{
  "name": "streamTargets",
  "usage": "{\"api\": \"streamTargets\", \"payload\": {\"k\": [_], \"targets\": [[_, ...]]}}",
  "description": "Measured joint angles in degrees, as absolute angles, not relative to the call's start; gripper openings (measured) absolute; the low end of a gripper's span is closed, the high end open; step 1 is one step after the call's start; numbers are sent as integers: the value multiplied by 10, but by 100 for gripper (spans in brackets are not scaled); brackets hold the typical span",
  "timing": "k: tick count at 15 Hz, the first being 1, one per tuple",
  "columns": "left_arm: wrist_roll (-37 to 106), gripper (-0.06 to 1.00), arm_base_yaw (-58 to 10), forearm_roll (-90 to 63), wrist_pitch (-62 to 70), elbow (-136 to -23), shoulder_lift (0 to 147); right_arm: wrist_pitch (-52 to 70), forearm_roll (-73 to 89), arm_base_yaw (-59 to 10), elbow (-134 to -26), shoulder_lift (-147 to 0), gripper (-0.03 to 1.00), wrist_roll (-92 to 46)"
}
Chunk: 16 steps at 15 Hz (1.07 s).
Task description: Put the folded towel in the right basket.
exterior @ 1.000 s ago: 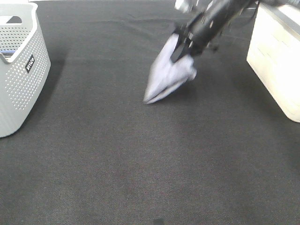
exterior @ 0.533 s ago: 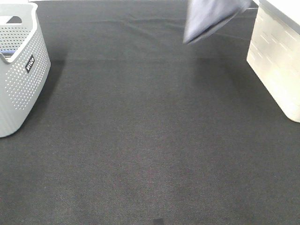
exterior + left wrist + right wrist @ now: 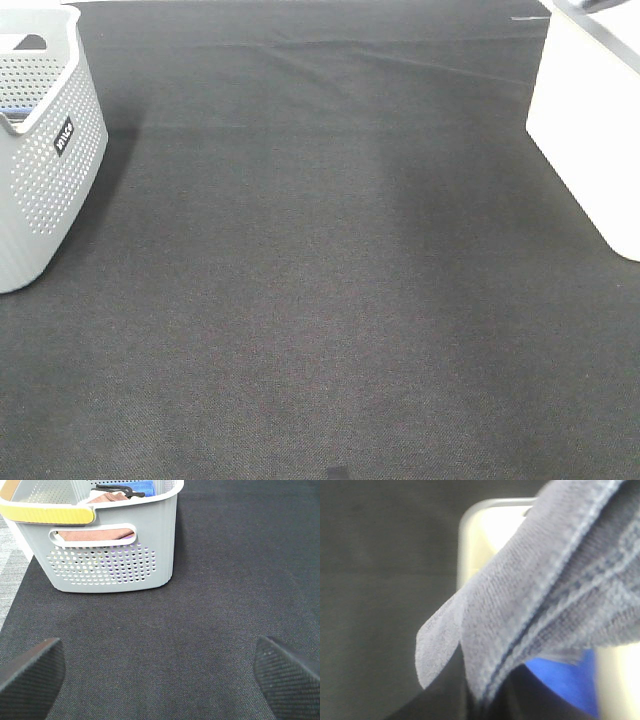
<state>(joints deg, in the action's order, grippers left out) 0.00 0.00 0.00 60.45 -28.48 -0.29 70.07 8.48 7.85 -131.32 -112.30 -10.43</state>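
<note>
towel [image 3: 545, 580] left high view | right end effector clamps it above right basket [image 3: 485, 535]

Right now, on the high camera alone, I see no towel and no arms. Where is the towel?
Observer: In the right wrist view the towel hangs close in front of the lens.
Operator: Is it by the right basket?
Observer: Yes, the basket shows its pale rim just behind the towel. I cannot tell if the towel is fully over the opening.
Operator: Anything in that basket?
Observer: Something blue shows below the towel's edge.
Operator: And the left arm?
Observer: The left jaws stand wide open and empty, facing the grey basket.
</note>
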Motion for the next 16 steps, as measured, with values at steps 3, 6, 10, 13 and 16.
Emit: {"api": "streamTargets", "payload": {"k": [3, 6, 10, 13, 16], "targets": [[0, 97, 0, 0, 604, -285, -3, 701, 94, 141, -1313, -1137, 9, -78], [0, 97, 0, 0, 604, -285, -3, 701, 142, 175, -1313, -1177, 9, -77], [0, 97, 0, 0, 604, -285, -3, 701, 172, 178, -1313, -1244, 16, -67], [0, 97, 0, 0, 604, -285, -3, 701, 152, 178, -1313, -1263, 60, -28], [0, 97, 0, 0, 604, -285, -3, 701, 163, 178, -1313, -1260, 71, -23]]}}
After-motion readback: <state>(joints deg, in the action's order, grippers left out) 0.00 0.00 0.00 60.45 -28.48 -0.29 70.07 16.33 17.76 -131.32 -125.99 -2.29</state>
